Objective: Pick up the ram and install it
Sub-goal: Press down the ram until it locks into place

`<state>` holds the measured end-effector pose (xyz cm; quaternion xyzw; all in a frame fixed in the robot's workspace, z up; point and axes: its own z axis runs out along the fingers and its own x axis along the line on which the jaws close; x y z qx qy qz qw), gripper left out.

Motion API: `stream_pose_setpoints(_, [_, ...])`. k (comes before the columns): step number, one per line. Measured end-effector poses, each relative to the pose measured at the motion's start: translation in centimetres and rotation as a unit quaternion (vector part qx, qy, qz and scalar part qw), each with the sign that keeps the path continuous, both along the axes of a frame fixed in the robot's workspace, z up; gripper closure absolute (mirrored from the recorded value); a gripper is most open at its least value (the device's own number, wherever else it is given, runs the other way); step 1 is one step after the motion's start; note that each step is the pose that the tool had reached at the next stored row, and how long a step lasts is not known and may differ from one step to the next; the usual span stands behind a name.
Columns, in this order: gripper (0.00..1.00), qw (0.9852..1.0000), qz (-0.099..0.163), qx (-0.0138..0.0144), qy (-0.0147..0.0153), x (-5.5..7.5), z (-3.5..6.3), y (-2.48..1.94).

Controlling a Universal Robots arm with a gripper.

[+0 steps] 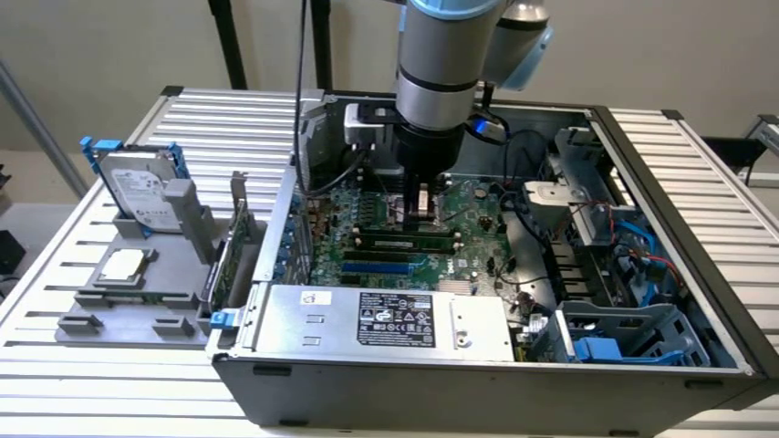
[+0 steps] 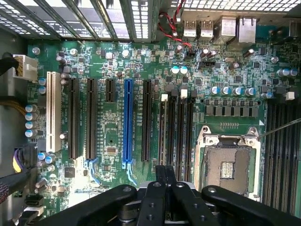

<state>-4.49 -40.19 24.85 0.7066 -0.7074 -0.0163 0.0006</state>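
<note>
Black pincer (image 2: 165, 170), fingers pressed together, hangs over the green motherboard (image 2: 117, 70). The long, thin green ram stick (image 1: 399, 240) lies at frame centre. It is probably light, stiff and fragile, best pinched mid-length by its upper edge.

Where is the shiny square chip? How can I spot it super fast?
Find the big open computer case, then look beside it, on the exterior view's left, at the grey holder. The chip lies flat there, just in front of the upright hard drive with blue rails. It is the only square, silver thing on that holder.
</note>
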Motion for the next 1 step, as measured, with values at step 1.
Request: stream_pose_setpoints(1, [0.89,1.0000,0.000,0.0000,0.0000,0.00,0.00,0.00])
